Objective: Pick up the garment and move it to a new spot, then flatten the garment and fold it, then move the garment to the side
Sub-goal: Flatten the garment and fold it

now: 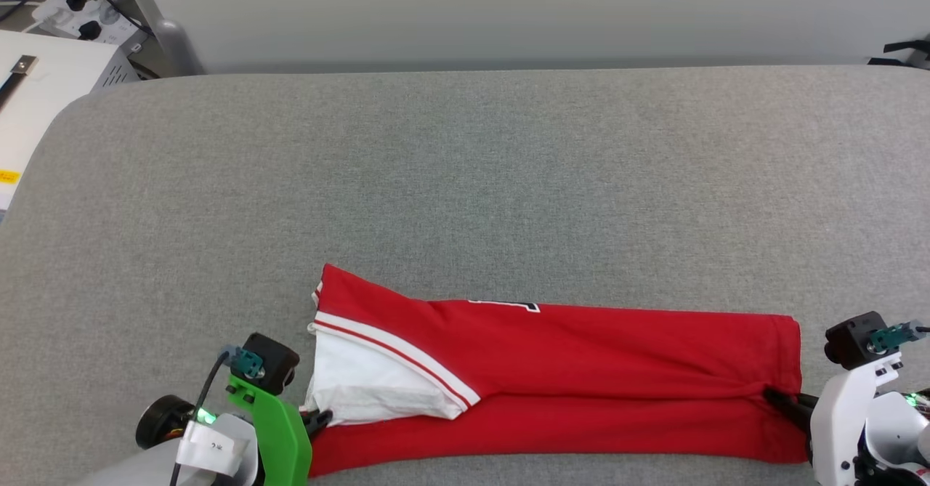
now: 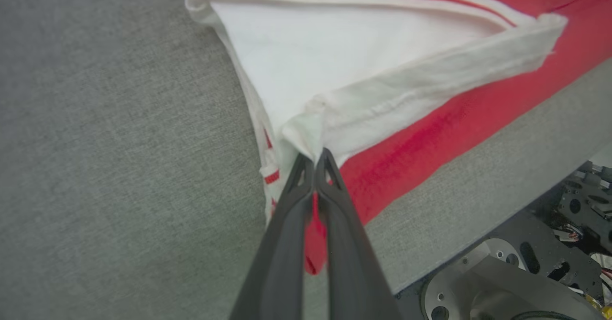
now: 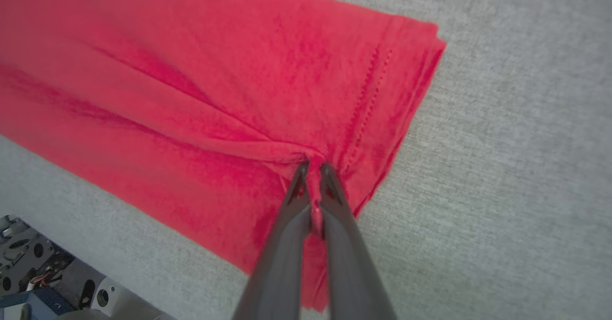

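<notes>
The garment (image 1: 567, 377), a red jersey T-shirt with a white sleeve, lies folded into a long band near the front edge of the grey table. A sliver of black print peeks out at its far edge. My left gripper (image 1: 320, 419) is shut on the white sleeve's corner at the band's left end; in the left wrist view the gripper (image 2: 314, 158) pinches white and red cloth (image 2: 363, 66). At the right end my right gripper (image 1: 776, 399) is shut on the hem. In the right wrist view that gripper (image 3: 313, 167) bunches the red fabric (image 3: 201, 85) between its tips.
The grey fabric-covered table (image 1: 465, 166) stretches wide behind the shirt. A white cabinet (image 1: 43, 86) with a power strip (image 1: 80, 14) stands beyond the far left corner, and a pale wall runs behind. The robot's base (image 2: 516, 272) sits below the table's front edge.
</notes>
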